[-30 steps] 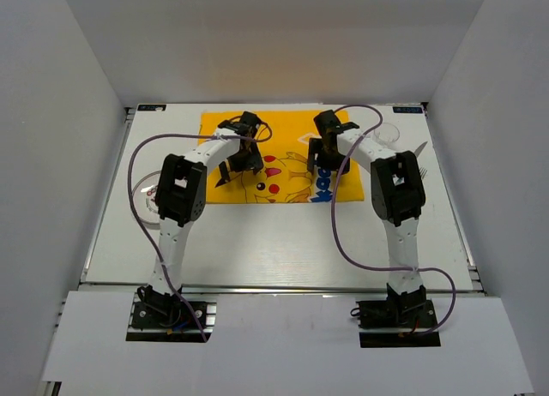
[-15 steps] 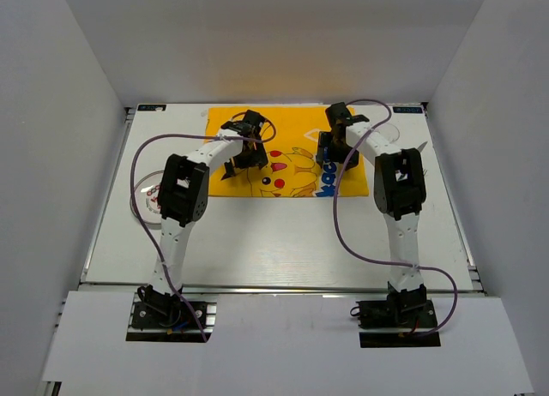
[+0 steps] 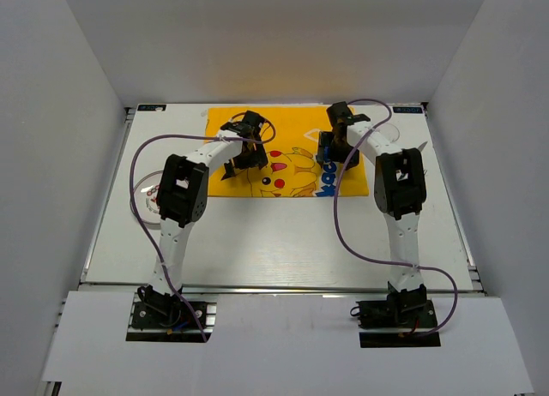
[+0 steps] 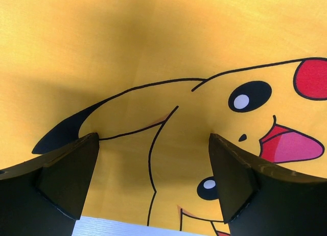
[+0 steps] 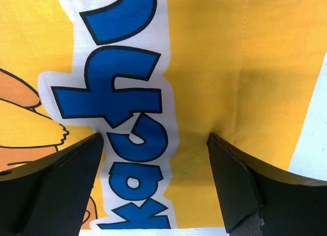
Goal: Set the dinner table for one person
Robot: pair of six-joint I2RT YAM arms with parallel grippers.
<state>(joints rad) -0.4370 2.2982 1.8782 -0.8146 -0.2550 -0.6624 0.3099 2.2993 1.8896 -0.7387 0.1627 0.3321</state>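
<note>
**Mat down, nothing on it yet**

My left gripper [image 4: 152, 144] has its fingers [image 4: 66, 169] spread wide with nothing between them. They hover just above the yellow Pikachu cloth [image 4: 153, 42], with the printed ear and face showing in the gap. My right gripper [image 5: 153, 139] is the same: its fingers [image 5: 240, 180] are wide apart and empty, low over the blue lettering on that cloth. I can't tell from either wrist view whether the tips touch the fabric.

The dinner table [image 3: 274, 233] lies directly beneath both pairs of fingers, covered there by the cloth. Bare tabletop shows as a thin pale strip just behind the heels of the left fingers. It also shows just outside the right-hand finger of the right gripper, where the cloth's edge ends. In the overhead view the widest bare stretch runs from the fingers back towards the arm bases.

As I read it, the cloth is spread flat as a placemat, so that step looks done. No plate, glass or cutlery sits on it, so the setting itself is left to do. Well out to the left of the left fingers, half hidden by that arm, is a round pale item [image 3: 146, 195], perhaps a plate. I can't be sure.
</note>
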